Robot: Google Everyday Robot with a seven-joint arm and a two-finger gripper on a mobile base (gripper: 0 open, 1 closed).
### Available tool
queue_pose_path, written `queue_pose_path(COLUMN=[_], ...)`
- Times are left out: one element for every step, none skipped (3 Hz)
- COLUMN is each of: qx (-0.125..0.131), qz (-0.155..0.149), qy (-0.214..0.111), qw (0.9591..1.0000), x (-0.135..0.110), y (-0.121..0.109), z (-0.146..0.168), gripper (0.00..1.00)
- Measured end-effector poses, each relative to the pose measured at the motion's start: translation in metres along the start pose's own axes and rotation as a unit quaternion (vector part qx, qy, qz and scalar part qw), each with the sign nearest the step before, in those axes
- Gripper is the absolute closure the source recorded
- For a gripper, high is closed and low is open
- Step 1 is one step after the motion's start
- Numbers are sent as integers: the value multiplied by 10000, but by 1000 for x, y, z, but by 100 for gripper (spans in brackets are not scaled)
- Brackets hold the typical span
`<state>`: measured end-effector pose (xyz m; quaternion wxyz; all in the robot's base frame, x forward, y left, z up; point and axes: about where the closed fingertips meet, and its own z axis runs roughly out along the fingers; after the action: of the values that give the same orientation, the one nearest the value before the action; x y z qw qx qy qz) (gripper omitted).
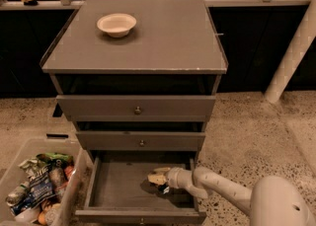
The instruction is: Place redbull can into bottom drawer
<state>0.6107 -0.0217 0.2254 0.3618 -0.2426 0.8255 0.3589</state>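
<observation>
A single camera looked down from a raised position in front of the counter [163, 37], facing its drawer fronts. The view was near: the counter filled most of the frame, with floor [256, 126] left and right. The arm [224, 190] entered from the near right corner. The tool [159, 179] sat inside the open bottom drawer [118, 190], toward its right side.
</observation>
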Motion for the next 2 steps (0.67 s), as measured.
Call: queue_pose_path(qx=[7, 7], qz=[6, 6], qy=[-5, -5], qw=[10000, 10000], x=[0, 0], y=[-1, -1], z=[0, 0], gripper=[100, 82])
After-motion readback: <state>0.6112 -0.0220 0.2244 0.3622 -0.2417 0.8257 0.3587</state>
